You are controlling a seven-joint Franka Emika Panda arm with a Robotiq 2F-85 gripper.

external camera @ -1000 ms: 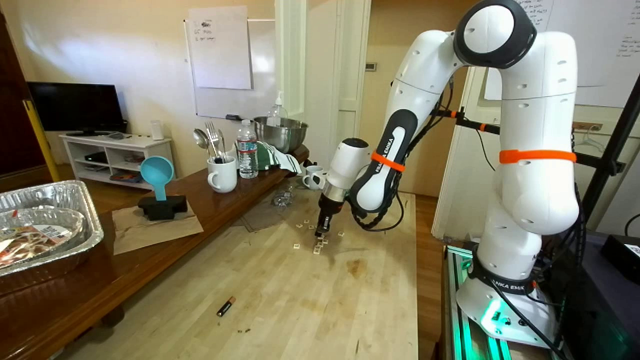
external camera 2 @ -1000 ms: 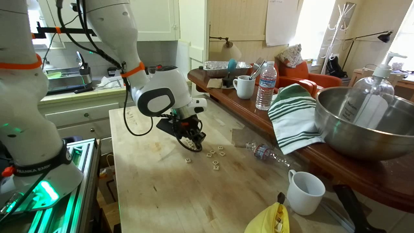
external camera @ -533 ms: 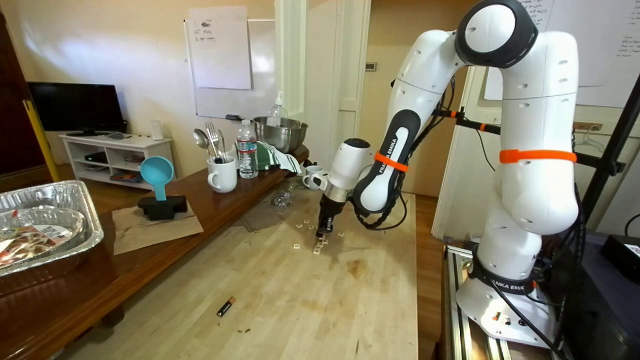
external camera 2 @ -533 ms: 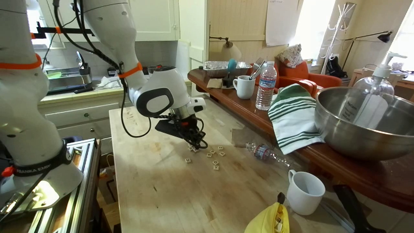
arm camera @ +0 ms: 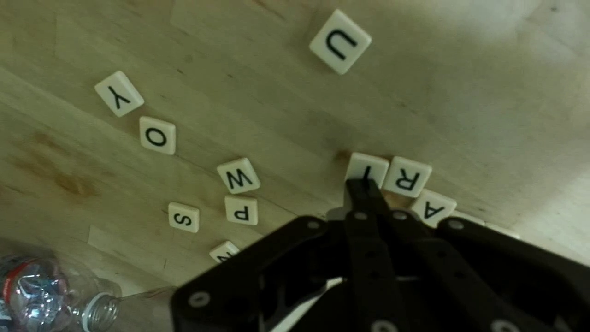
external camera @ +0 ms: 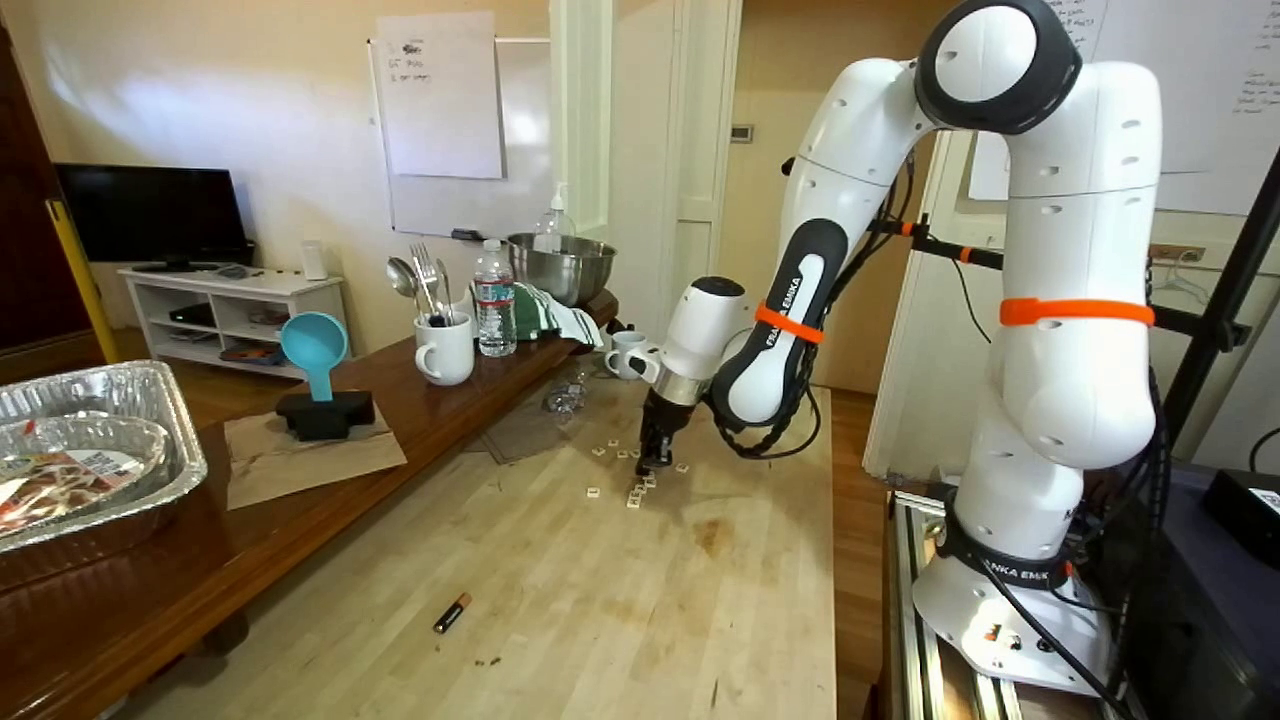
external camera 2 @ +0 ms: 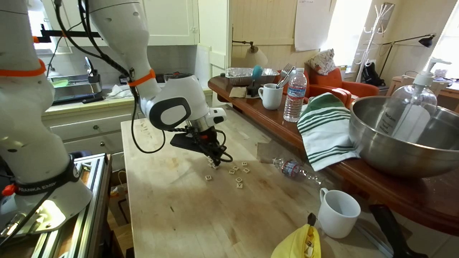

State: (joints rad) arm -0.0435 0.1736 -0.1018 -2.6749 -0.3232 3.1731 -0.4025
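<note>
Several small cream letter tiles lie on the wooden table [external camera: 560, 590]. My gripper [arm camera: 362, 189] points down with its fingertips together, and nothing shows between them. In the wrist view the fingertips cover part of a tile [arm camera: 368, 165] marked with a single stroke, perhaps I; whether they touch it is unclear. An R tile [arm camera: 407, 177] sits beside it, then an A tile [arm camera: 433, 207] and more tiles partly hidden behind the fingers. The U [arm camera: 340, 41], Y [arm camera: 119, 93], O [arm camera: 157, 135], W [arm camera: 238, 175], P [arm camera: 241, 210], S [arm camera: 183, 217] and N [arm camera: 224, 251] tiles lie apart.
A crumpled plastic bottle [external camera 2: 292, 169], a white mug [external camera 2: 339, 215], a yellow pouch [external camera 2: 297, 243] and a black-handled utensil [external camera 2: 391, 229] lie on the table. A battery [external camera: 452, 613] lies nearer in an exterior view. A raised brown ledge [external camera: 420, 440] runs along one side, holding a steel bowl [external camera 2: 398, 157].
The arm has drawn back slightly toward its base, the gripper staying low over the tiles. The light at the robot base has turned from green to whitish.
</note>
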